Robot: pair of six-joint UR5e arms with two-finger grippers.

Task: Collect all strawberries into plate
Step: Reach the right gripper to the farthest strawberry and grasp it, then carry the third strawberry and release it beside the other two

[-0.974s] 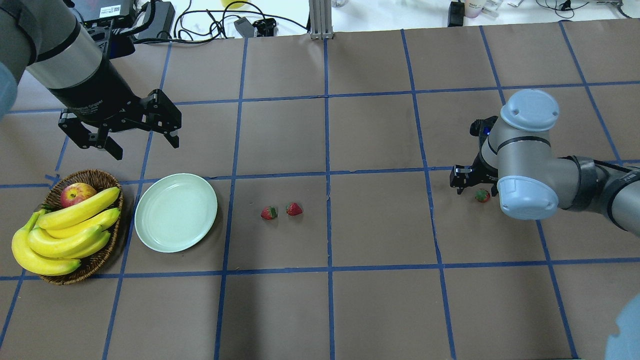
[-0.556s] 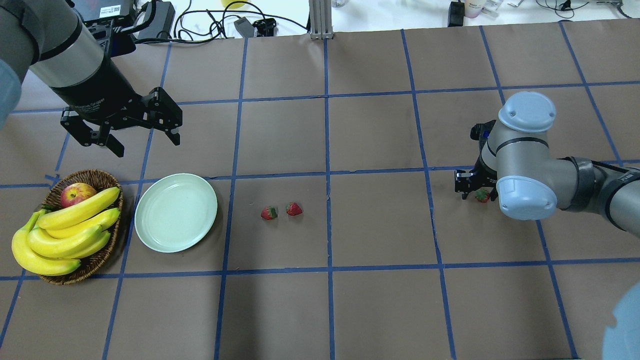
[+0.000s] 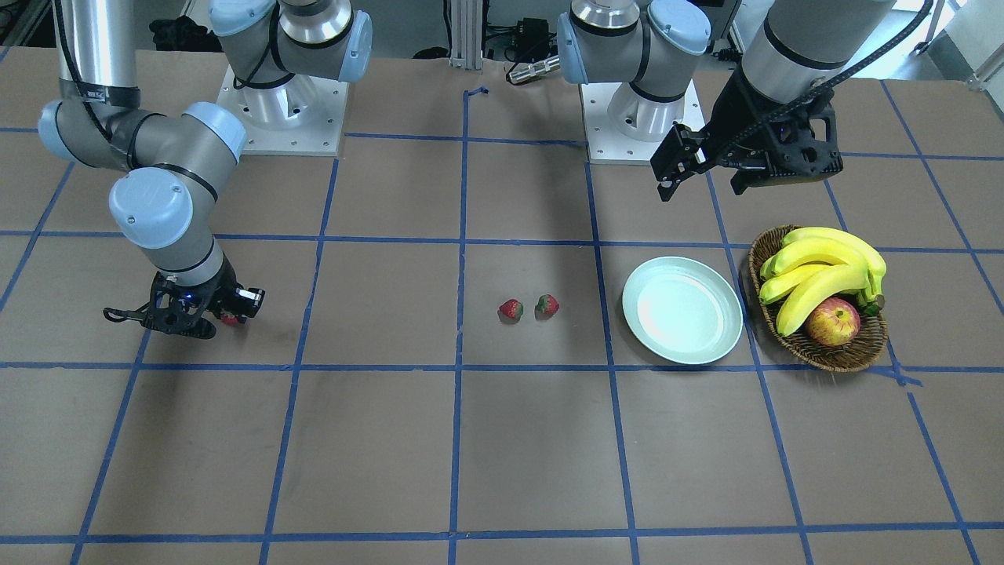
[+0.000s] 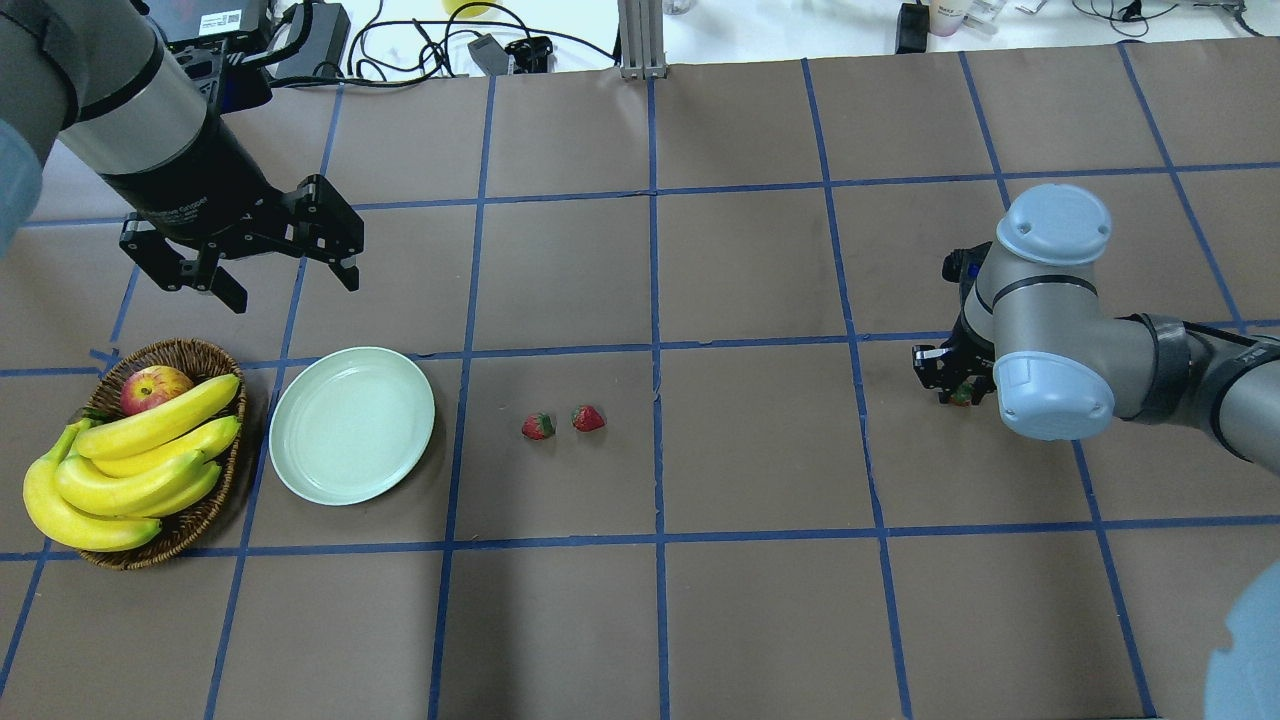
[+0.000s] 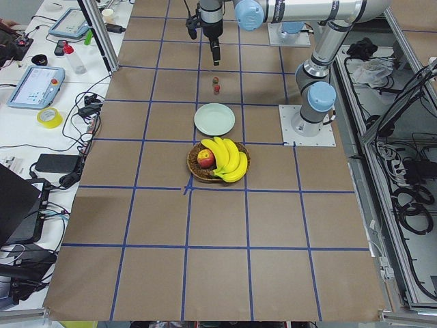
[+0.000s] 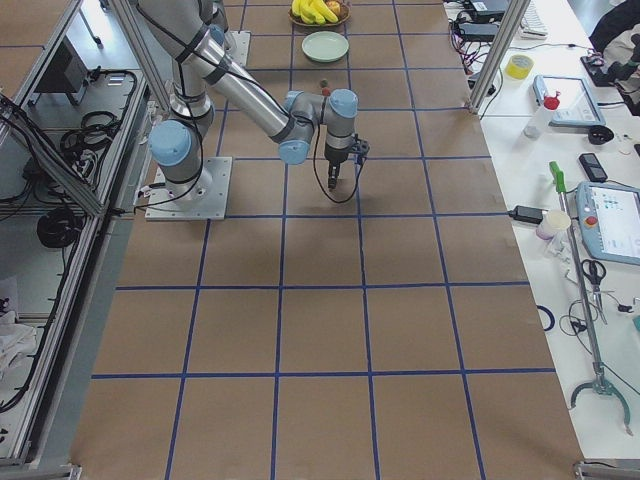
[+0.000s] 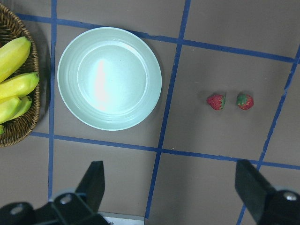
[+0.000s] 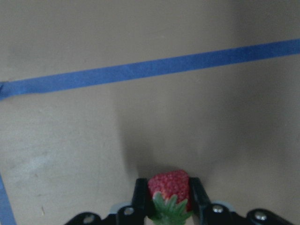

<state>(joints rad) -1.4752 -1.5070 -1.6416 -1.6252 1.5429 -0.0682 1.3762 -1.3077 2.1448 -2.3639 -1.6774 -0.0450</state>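
The right hand [image 4: 957,390] sits low at the desk [image 4: 760,600], its two fingers drawn in tight on one strawberry [image 8: 169,182], red tip outward, green cap back toward the palm. The pinch is narrow on a small rounded berry — a sharp lift or swing could likely squirt it loose. Well along the desk, a second strawberry [image 4: 588,418] and a third strawberry [image 4: 538,427] lie near each other, not touching; a low carry could knock them. Beyond sits the plate [image 4: 352,425], holding no berries — its rim is shallow, so a high drop may bounce out. Its far edge is just beside the wicker basket [image 4: 190,352] of bananas [image 4: 140,450] and apple [image 4: 155,388]. The left hand [image 4: 292,295] hovers behind the plate, spread wide and holding nothing, leaving the approach side open.
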